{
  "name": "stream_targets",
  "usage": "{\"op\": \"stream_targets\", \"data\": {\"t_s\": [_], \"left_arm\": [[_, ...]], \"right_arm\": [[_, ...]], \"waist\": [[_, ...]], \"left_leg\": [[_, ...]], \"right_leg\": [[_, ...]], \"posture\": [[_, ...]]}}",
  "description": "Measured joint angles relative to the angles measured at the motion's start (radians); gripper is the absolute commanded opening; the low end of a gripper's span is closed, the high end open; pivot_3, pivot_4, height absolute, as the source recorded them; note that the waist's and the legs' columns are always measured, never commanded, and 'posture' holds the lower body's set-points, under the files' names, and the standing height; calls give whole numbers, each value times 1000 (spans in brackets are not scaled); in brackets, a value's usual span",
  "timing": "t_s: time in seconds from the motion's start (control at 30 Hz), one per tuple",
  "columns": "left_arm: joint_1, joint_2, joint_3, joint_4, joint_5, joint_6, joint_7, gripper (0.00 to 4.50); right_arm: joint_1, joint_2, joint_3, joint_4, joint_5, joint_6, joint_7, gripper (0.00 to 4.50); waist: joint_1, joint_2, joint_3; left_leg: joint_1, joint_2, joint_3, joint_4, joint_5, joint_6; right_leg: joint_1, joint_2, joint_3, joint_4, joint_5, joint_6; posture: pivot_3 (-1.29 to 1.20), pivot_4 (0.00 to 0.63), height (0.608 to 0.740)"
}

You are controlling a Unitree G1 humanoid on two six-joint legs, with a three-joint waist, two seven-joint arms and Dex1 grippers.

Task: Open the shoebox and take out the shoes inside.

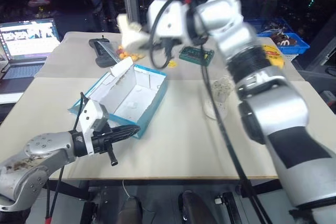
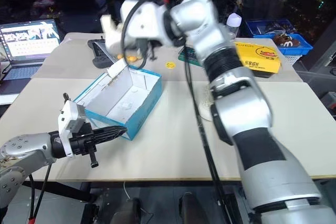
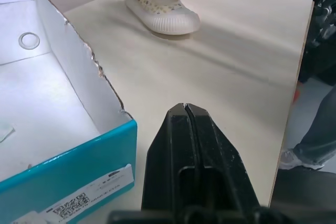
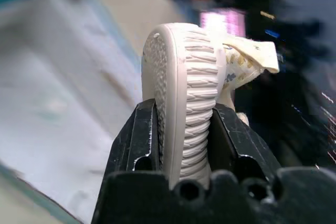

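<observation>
The shoebox (image 1: 153, 106) lies open on the table, blue outside and white inside, with no shoe in it. My right gripper (image 4: 184, 107) is shut on the sole of one cream shoe (image 1: 131, 32), held in the air above the box's far end. The other shoe (image 3: 163, 3) stands on the table to the right of the box, partly behind my right arm in the head views. My left gripper (image 1: 130, 129) is shut and empty, pointing at the box's near corner (image 3: 105, 145) just short of it.
A laptop (image 1: 29, 40) sits at the far left. A yellow box (image 2: 257, 59) and a blue bin (image 1: 286, 43) are at the back right, a green board (image 1: 197, 54) and a black object (image 1: 102, 51) behind the shoebox. The table's front edge (image 1: 173, 178) is close.
</observation>
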Motion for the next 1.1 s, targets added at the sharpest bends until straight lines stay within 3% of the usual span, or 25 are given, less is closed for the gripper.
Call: {"op": "stream_targets", "data": {"t_s": [0.2, 0.3, 0.4, 0.47, 0.63, 0.77, 0.87, 1.1], "left_arm": [[-10, -9, -10, 9, 0, -1, 1, 0], [-24, -11, -17, 27, 8, -1, -3, 0], [-44, -13, -23, 39, 13, -1, -8, 0], [-58, -17, -32, 39, 14, -2, -16, 0], [-63, -25, -52, 58, 31, -2, -31, 0], [-69, -38, -59, 62, 38, -5, -36, 0], [-67, -43, -59, 61, 45, -5, -35, 0], [-67, -50, -60, 61, 53, -5, -42, 0]], "right_arm": [[403, -227, -62, -465, -57, 368, -94, 1271], [664, -316, -76, -821, -136, 644, -90, 1271], [757, -338, -78, -1020, -167, 801, -86, 1271], [775, -367, -94, -1109, -182, 849, -113, 1271], [829, -467, -178, -1109, -199, 816, -217, 1271], [964, -590, -210, -984, -198, 626, -302, 1271], [1040, -602, -230, -881, -160, 486, -352, 1271], [1164, -630, -254, -847, -58, 177, -378, 1271]], "waist": [[22, 3, 2], [22, 6, 3], [2, 10, 5], [-2, 10, 5], [3, 10, 5], [13, 9, 5], [11, 9, 5], [-7, 9, 5]], "left_leg": [[0, -1, 2, 2, 0, 0], [0, -1, 2, 2, 1, 0], [1, -2, 2, 2, 1, 0], [3, -2, 2, 2, 1, 0], [3, -3, 2, 7, 1, 0], [2, -3, 2, 10, 1, 0], [2, -3, 3, 11, 1, 0], [4, -3, 2, 11, 1, 0]], "right_leg": [[1, 0, 4, 0, 1, 2], [-1, 1, 5, 1, 1, 3], [-2, 1, 7, 1, 5, 9], [0, 1, 7, 0, 3, 4], [5, 0, 8, -3, 3, 4], [8, -1, 8, -7, 2, 5], [9, -1, 9, -7, 3, 6], [10, 0, 9, -6, 4, 7]], "posture": [[0, 150, 672], [0, 150, 672], [0, 150, 672], [0, 150, 672], [0, 150, 672], [0, 150, 672], [0, 150, 672], [0, 150, 672]]}}
